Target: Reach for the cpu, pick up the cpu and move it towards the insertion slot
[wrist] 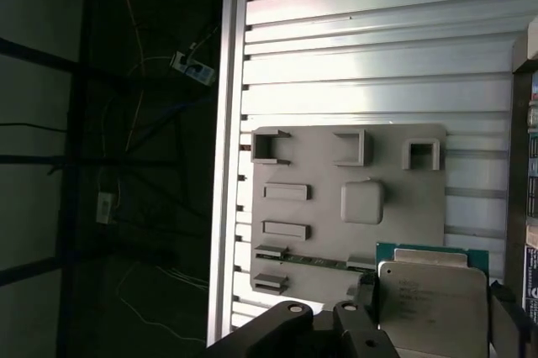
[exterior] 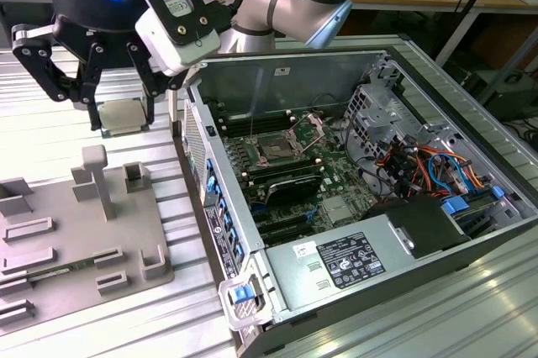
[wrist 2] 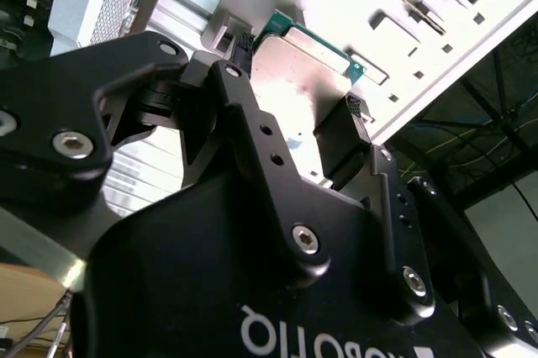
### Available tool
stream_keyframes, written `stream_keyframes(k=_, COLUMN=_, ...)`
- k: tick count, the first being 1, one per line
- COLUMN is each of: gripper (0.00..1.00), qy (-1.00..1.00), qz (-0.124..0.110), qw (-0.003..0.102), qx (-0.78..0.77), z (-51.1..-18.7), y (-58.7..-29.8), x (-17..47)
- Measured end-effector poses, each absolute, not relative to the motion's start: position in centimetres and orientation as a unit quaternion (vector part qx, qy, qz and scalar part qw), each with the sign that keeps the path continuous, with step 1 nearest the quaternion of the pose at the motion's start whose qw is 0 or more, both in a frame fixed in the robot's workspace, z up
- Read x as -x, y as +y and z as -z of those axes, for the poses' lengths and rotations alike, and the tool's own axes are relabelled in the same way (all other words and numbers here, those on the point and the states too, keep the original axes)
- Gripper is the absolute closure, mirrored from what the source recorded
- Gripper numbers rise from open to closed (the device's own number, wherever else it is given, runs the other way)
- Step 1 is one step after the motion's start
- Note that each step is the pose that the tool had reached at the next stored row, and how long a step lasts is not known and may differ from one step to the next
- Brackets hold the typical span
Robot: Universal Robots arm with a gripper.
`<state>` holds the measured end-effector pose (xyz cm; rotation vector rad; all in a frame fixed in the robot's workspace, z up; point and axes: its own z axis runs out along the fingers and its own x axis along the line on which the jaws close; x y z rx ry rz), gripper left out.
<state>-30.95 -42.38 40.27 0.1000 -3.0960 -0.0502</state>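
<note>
Your gripper (exterior: 122, 118) is pinching the cpu (exterior: 123, 116) between its 2 black fingers (exterior: 94, 114), narrowed to the width of the chip and gripping it by opposite edges. In the exterior view you see the chip held flat, lifted clear above the grey tray (exterior: 80, 223), with its pale metal top facing up.

The second wrist view gives you the clamp up close: the cpu (wrist 2: 294, 72) sits between a finger pad (wrist 2: 343, 135) on one side and the other finger against its opposite edge, with a strip of green board showing along the far edge. The first wrist view shows you the chip's (wrist: 433, 303) silvery lid with its green rim, and past it the tray (wrist: 349, 207) with its raised blocks lying on the ribbed metal table (wrist: 361, 47).

Only the exterior view shows you the insertion slot (exterior: 277, 150), inside the open computer case (exterior: 353, 274), well apart from the gripper toward the exterior view's right. Its frame looks raised, though that is hard to judge from here.
</note>
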Motion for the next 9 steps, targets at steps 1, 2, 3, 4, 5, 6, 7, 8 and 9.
stream_keyframes(k=1, gripper=0.45, qy=-0.999, qz=0.016, qw=0.022, qx=-0.032, z=-40.26, y=-42.38, x=30.86)
stream_keyframes(k=2, gripper=0.45, qy=-0.999, qz=0.016, qw=0.022, qx=-0.032, z=-40.27, y=-42.38, x=30.79)
stream_keyframes(k=3, gripper=0.45, qy=-0.999, qz=0.016, qw=0.022, qx=-0.032, z=-40.26, y=-42.38, x=30.64)
stream_keyframes(k=4, gripper=0.45, qy=-0.999, qz=0.016, qw=0.022, qx=-0.032, z=-40.27, y=-42.38, x=30.54)
stream_keyframes(k=5, gripper=0.45, qy=-0.999, qz=0.016, qw=0.022, qx=-0.032, z=-40.26, y=-42.38, x=30.47)
stream_keyframes(k=6, gripper=0.45, qy=-0.999, qz=0.016, qw=0.022, qx=-0.032, z=-40.26, y=-42.38, x=30.40)
stream_keyframes(k=7, gripper=0.45, qy=-0.999, qz=0.016, qw=0.022, qx=-0.032, z=-40.26, y=-42.38, x=30.30)
stream_keyframes(k=8, gripper=0.45, qy=-0.999, qz=0.016, qw=0.022, qx=-0.032, z=-40.26, y=-42.38, x=30.24)
stream_keyframes(k=9, gripper=0.45, qy=-0.999, qz=0.016, qw=0.022, qx=-0.032, z=-40.26, y=-42.38, x=30.18)
